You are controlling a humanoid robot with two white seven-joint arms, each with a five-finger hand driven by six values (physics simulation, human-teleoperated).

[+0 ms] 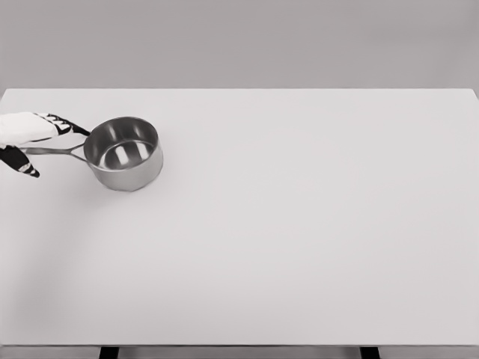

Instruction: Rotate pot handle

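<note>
Gripping handle [54, 150] | left hand [26, 134] | steel pot [124, 153] empty, upright

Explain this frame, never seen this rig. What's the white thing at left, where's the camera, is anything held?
This is a simulator render, taken from a camera on a humanoid robot's head, looking down at a white table. The white shape with black fingertips at the left edge is the robot's left hand; its arm comes in from that side. The right arm is out of view. The only object on the table is a small steel saucepan, upright and empty, with its long handle pointing left. The hand's fingers sit above and below the handle, spread around it. Whether they actually clamp it cannot be told from this view.
</note>
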